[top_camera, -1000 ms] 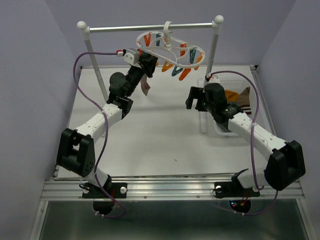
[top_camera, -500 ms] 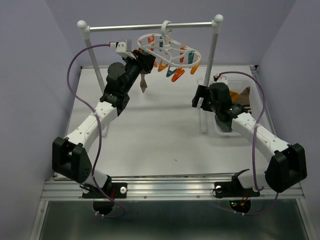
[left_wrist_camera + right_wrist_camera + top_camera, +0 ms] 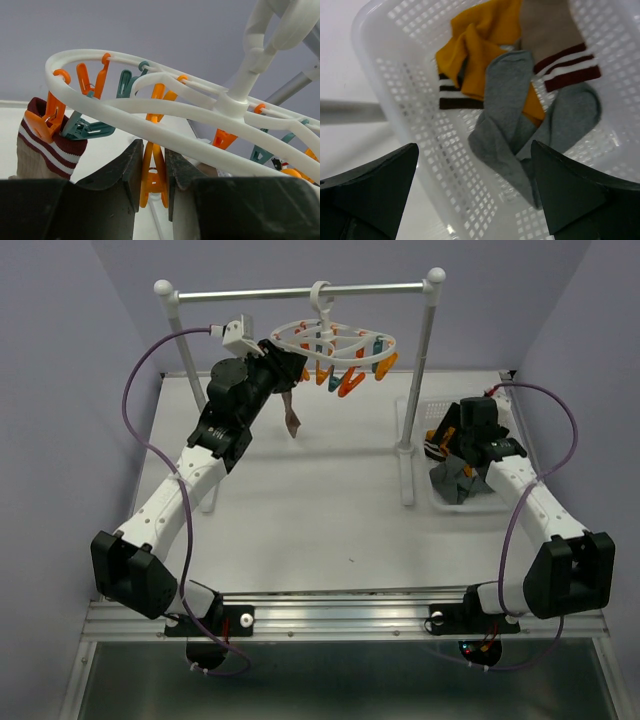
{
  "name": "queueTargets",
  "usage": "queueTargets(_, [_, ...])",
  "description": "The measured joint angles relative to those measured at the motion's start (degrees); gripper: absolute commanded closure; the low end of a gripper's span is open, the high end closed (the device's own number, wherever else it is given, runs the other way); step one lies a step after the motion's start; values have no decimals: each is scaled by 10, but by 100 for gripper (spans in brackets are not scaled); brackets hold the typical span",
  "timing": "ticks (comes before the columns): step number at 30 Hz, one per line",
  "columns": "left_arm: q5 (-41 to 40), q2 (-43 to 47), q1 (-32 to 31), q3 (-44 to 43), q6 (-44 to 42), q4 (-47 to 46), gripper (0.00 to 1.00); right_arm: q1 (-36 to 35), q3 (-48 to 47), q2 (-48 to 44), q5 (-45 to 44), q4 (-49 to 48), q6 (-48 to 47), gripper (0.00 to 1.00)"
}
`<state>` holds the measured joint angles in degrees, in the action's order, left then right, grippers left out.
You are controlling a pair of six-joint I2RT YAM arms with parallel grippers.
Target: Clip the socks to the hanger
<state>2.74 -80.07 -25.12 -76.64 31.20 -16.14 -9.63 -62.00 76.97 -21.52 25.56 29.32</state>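
We see the left gripper [image 3: 153,165] at the bottom centre of its wrist view, jaws drawn close and pinching an orange clip [image 3: 155,184] that hangs from the hanger [image 3: 165,107]. In the overhead view the hanger hangs by its hook from the bar of the rack [image 3: 250,293], upper middle. A striped sock [image 3: 42,145] is clipped to the hanger at the left of the wrist view. The right gripper [image 3: 475,190] hangs spread wide, holding nothing, over the basket [image 3: 420,150] at the right of the overhead view. In the basket lie a mustard sock [image 3: 480,50], a grey sock [image 3: 510,110] and a tan sock [image 3: 555,30].
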Motion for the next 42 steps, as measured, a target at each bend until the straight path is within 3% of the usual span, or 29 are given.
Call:
queueTargets(5, [-16,7,0,0,10,12,100,79,-22,22,-17,5,-25,0])
queueTargets(10, [-18,7,0,0,10,17,100,104,-37,57,-22,-7,-112,0])
queueTargets(16, [-18,7,0,0,11,19,100,202,-50,105,47,-20,-186,0])
queueTargets(21, [-18,6,-1,0,12,18,100,253,-65,168,111,-19,-191,1])
queueTargets(24, [-18,2,-3,-4,12,18,100,256,-70,216,140,-16,-191,14])
queueTargets(25, [-19,0,-4,-4,12,18,100,257,-71,234,146,-15,-189,24])
queueTargets(28, [-23,-1,-7,-4,12,18,100,257,-73,267,168,-10,-184,25])
queueTargets(30, [-26,-1,-8,-4,12,18,100,257,-73,271,179,-11,-182,31])
queueTargets(31, [-28,-1,-8,-4,12,18,100,257,-73,271,186,-12,-179,45])
queueTargets(33, [-32,-1,-8,-4,12,18,100,257,-73,269,190,-19,-175,60])
queueTargets(34, [-33,-1,-8,-4,12,18,100,257,-72,269,192,-23,-174,72])
queueTargets(36, [-33,-1,-8,-4,12,18,100,257,-69,266,195,-30,-172,83])
queueTargets(38, [-35,-1,-8,-4,12,18,100,257,-64,258,199,-36,-169,99])
queueTargets(42, [-37,-1,-9,-4,12,18,100,257,-61,229,211,-50,-169,99])
